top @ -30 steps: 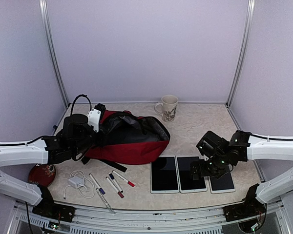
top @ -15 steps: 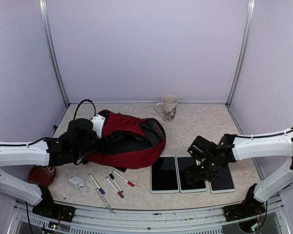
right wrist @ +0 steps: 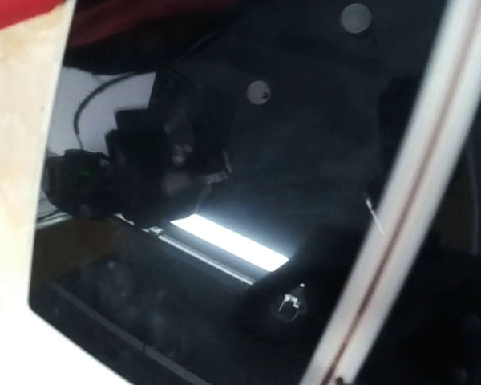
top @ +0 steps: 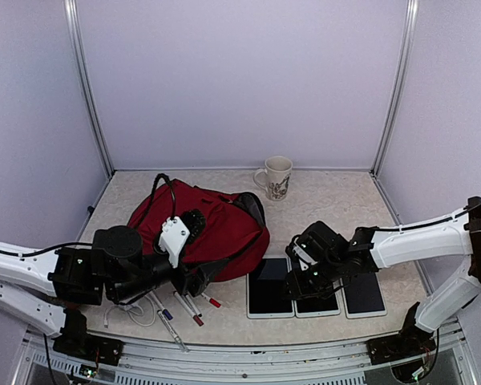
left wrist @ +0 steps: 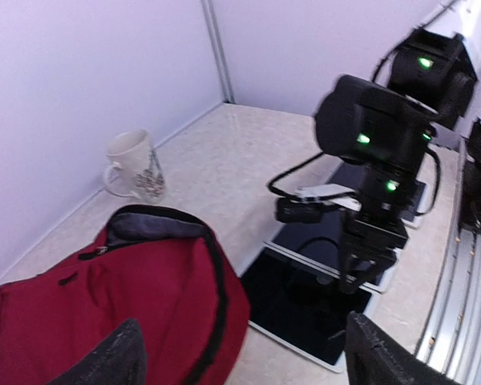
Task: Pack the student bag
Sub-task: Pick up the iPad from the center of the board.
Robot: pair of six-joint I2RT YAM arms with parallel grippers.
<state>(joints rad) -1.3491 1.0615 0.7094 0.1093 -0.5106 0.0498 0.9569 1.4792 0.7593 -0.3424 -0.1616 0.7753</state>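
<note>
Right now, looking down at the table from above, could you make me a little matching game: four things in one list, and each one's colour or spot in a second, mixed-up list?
Things:
1. mug
2. student bag
3. tablets
4. markers

Descriptions:
A. three side by side, dark screens up, front right
B. dark red, left of centre
C. standing alone, farthest back
D. loose by the front edge, just in front of the student bag

Pairs: 1-C, 2-B, 3-A, 4-D
</note>
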